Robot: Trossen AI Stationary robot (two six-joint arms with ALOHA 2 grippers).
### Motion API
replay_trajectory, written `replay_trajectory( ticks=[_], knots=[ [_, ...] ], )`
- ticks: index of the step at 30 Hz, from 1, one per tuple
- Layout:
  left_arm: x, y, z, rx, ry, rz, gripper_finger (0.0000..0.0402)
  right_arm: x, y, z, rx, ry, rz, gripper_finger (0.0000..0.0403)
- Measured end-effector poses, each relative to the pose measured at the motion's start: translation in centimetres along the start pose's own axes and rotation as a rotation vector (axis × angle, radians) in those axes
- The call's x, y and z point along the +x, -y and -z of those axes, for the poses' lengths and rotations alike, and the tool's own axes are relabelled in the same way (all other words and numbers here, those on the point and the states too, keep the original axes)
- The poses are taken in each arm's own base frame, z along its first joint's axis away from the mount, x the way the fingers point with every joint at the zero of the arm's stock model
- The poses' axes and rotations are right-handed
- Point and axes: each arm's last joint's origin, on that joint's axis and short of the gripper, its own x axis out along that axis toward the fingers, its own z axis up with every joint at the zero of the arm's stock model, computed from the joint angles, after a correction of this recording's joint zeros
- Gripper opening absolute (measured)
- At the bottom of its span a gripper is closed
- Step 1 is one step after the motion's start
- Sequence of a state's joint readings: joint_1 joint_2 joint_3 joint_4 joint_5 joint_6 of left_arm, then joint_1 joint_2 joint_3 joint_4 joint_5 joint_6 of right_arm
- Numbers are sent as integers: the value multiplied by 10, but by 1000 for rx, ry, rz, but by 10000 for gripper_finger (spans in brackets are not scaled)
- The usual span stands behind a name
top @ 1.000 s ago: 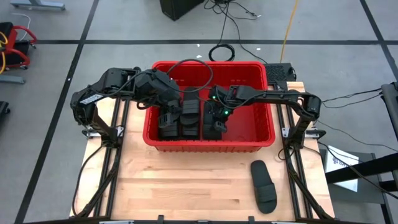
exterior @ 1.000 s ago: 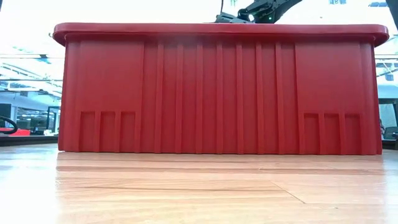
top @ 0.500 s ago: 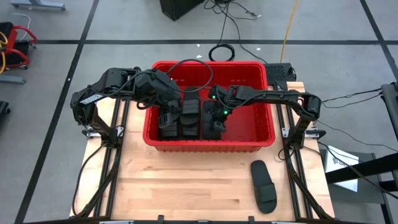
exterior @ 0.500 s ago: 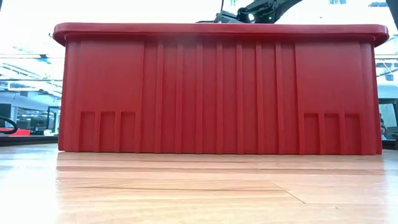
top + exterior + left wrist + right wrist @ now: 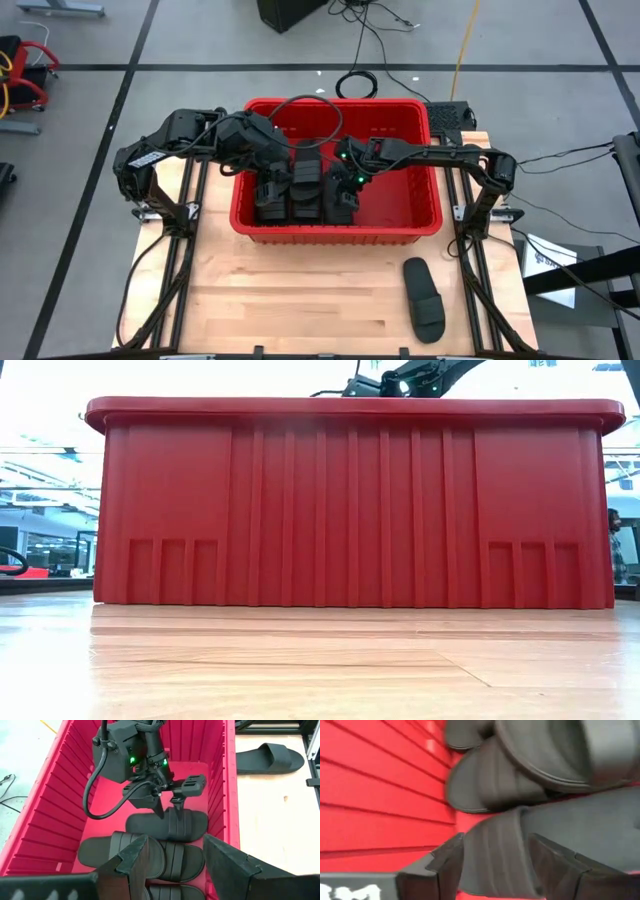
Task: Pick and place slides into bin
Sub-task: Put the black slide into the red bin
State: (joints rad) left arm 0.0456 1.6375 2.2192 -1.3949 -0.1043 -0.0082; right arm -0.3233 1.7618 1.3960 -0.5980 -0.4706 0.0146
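Low view was blocked by the bin (image 5: pixel 350 500) wall; nothing inside showed, only a bit of arm above the rim. From above, the sandals in the bin (image 5: pixel 300 195) merged w/ the dark arms, count unclear. One sandal (image 5: pixel 424 299) lay alone on the surface (image 5: pixel 300 300), near the front right corner, well apart from the bin. Right gripper (image 5: pixel 167 805) hung just over a sandal (image 5: pixel 167 825) on the bin floor, fingers apart, astride its strap, not clamped. Left gripper (image 5: pixel 175 865) sat above the other sandals, fingers (image 5: pixel 135 860) apart, holding nothing.
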Motion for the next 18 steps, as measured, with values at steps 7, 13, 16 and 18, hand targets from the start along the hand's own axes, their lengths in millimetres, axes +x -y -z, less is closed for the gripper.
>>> replay_trajectory(
  ticks=[7, 13, 16, 18],
  knots=[
    [0, 0, 0, 0, 0, 1, 184, -1, 4, -1, 30, 8, 85, 218],
    [0, 0, 0, 0, 0, 1, 184, -5, 12, -3, 76, 39, 116, 213],
    [0, 0, 1, 1, -5, 1, 184, -8, 19, -3, 125, 49, 126, 213],
    [0, 0, 2, 2, -20, 0, 184, -11, 24, -3, 155, 54, 131, 213]
  ],
)
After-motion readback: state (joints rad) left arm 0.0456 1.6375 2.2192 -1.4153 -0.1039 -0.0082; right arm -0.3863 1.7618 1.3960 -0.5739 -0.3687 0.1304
